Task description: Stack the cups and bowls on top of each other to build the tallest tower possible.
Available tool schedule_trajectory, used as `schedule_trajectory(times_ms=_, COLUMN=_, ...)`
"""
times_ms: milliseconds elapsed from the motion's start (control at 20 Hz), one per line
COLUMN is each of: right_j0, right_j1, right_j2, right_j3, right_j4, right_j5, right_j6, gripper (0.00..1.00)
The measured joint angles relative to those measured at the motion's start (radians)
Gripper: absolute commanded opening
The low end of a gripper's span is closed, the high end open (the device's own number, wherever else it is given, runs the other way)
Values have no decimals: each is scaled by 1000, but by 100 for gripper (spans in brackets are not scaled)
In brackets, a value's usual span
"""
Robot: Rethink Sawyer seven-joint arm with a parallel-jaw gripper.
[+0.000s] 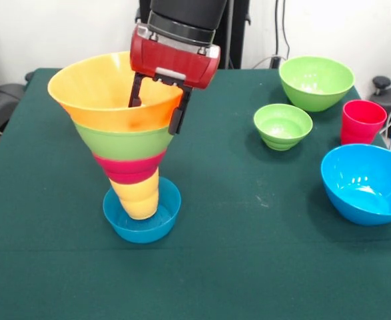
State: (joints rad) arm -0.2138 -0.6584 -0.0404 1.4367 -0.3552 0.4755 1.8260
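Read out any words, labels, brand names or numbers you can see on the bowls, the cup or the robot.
None can be read. The tower, the loose bowls, the red cup and the green table carry no print. The gripper has a small pale plate on its red housing; any marking there is too blurred to read.

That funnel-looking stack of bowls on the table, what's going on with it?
The robot's gripper is at the rim of the wide orange bowl topping the tower, one finger inside the bowl and one outside. Under it sit a green bowl, a red bowl and a yellow cup, standing in a small blue bowl. Off to the side, unstacked, are a big green bowl, a small green bowl, a red cup and a big blue bowl.
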Motion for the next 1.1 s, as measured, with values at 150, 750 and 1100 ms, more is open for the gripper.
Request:
schedule_trajectory(times_ms=150, right_j0=-4, right_j1=7, right_j2=7, right_j3=-6, right_j4=0, right_j5=-3, right_j6=0, gripper=100)
schedule_trajectory(times_ms=750, right_j0=-5, right_j1=19, right_j2=24, right_j3=-16, right_j4=0, right_j5=-11, right_j6=0, gripper=100)
schedule_trajectory(times_ms=1100, right_j0=-5, right_j1=20, right_j2=29, right_j3=-17, right_j4=0, right_j5=-12, right_j6=0, gripper=100)
